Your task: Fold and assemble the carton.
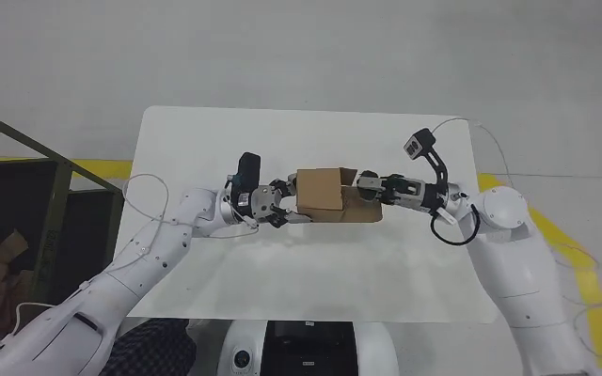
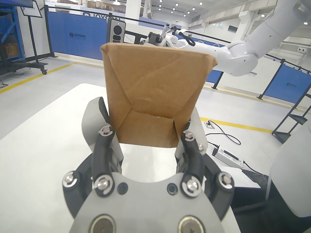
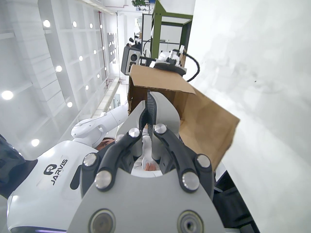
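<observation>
White table (image 1: 188, 150) lies under the brown carton (image 1: 320, 191), which is held in the air above about its middle, half folded, with one end open. Left gripper (image 2: 148, 110) is at this open end of the carton, part-open and gripping the carton, one finger beside each side wall. Right gripper (image 3: 148, 103) is at the opposite end of the carton, shut with nothing between its fingers.

White, rounded arms (image 1: 141, 258) are seen, ending in grey plates (image 2: 145, 202) with silver screws (image 2: 104, 185), black-linked pale fingers (image 2: 91, 122) and black cables (image 3: 198, 67).
</observation>
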`<move>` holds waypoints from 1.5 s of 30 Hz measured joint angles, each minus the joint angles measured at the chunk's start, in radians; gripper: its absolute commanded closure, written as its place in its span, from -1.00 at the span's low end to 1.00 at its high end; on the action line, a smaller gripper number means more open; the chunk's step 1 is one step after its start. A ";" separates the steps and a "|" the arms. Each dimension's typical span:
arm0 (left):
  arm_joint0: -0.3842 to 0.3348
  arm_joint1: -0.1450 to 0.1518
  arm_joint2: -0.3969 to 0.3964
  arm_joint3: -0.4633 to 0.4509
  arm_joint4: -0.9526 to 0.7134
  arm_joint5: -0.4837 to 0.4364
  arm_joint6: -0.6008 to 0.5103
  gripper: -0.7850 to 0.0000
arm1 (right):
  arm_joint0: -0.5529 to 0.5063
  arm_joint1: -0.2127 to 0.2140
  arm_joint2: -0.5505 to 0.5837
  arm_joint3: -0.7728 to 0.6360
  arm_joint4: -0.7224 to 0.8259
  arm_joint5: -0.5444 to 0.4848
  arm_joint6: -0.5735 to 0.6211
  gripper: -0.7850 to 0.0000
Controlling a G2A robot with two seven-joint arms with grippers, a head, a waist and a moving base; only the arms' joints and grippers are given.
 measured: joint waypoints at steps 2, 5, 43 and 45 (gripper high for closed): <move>0.000 0.000 0.001 0.000 -0.001 0.000 0.002 0.04 | 0.006 0.001 0.009 0.003 -0.001 0.005 -0.018 1.00; 0.000 0.001 0.004 -0.002 -0.002 0.000 0.006 0.04 | 0.023 0.000 0.007 0.020 -0.003 0.015 -0.046 1.00; -0.009 -0.002 0.026 0.012 -0.023 0.000 0.033 0.00 | 0.056 0.003 -0.035 0.022 0.000 0.016 -0.006 1.00; -0.007 -0.001 0.023 0.014 -0.020 0.000 0.035 0.01 | 0.037 0.010 0.001 0.019 0.011 0.015 -0.009 1.00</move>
